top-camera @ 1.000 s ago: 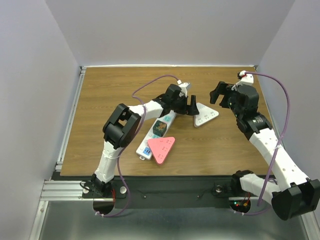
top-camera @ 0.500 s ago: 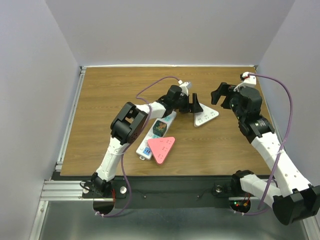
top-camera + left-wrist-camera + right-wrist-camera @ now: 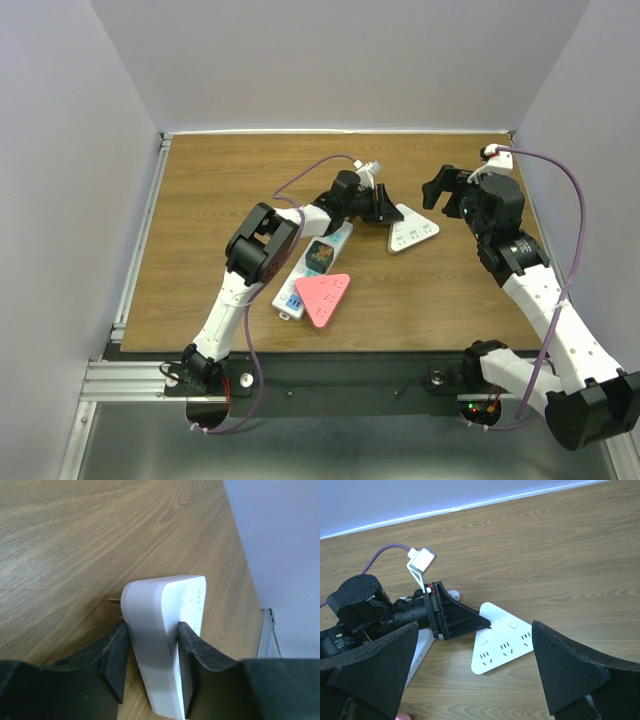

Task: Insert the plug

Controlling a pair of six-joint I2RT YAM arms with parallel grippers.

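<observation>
My left end effector (image 3: 385,207) is clamped on one corner of the white triangular plastic plug adapter (image 3: 415,234). The adapter lies on the table right of centre, socket face up, and the left wrist view shows a metal prong beside the near finger. My right end effector (image 3: 441,192) hangs just beyond the adapter with its jaws spread wide, holding nothing.

The grip worries me most. It holds only a corner, so I judge the adapter could pivot or slip out when lifted, leaving the prongs skewed to the slots. The long white power strip (image 3: 298,278) sits loose, so a push at an angle would likely slide it rather than seat the plug. It is also crowded: a pink triangular adapter (image 3: 325,297) and a dark teal plug (image 3: 320,254) already sit on it. The purple cable (image 3: 300,176) arching over my left arm could drag.

The wood-grain table (image 3: 220,190) looks smooth, offering little friction. Pale lavender walls (image 3: 330,60) enclose three sides.
</observation>
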